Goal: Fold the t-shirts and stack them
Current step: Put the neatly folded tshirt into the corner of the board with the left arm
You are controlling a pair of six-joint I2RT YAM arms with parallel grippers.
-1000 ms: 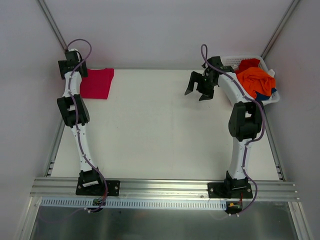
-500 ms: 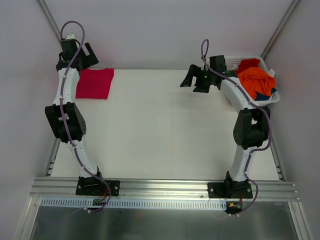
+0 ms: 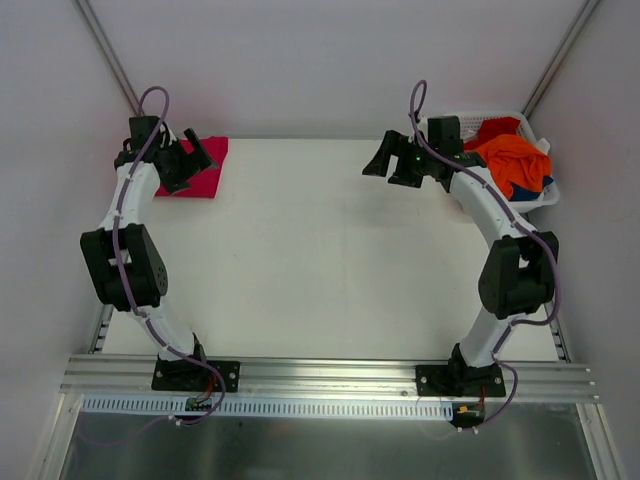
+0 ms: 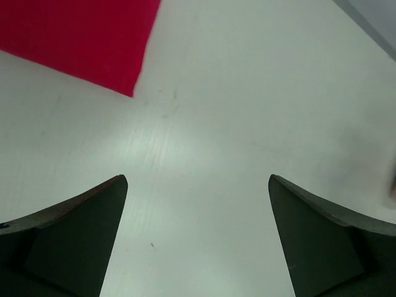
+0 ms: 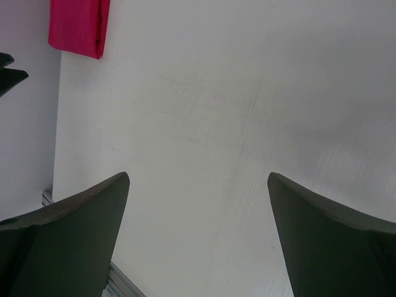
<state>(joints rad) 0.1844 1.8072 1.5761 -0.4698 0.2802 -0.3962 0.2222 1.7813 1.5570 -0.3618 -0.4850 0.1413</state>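
A folded magenta-pink cloth t-shirt (image 3: 203,165) lies on the white table (image 3: 320,260) at its far left corner; a white slotted plastic basket (image 3: 532,199) sits at the far right corner, holding an orange t-shirt (image 3: 512,160) atop others.

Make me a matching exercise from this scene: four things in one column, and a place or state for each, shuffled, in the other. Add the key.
Things:
1. magenta t-shirt
2. orange t-shirt
3. left hand
4. right hand

Places or states:
A. open, above bare table just left of the white basket
B. folded flat at the table's far left corner
C. open, over the folded shirt's edge
D. bunched on top of the pile in the basket

Pairs: 1-B, 2-D, 3-C, 4-A
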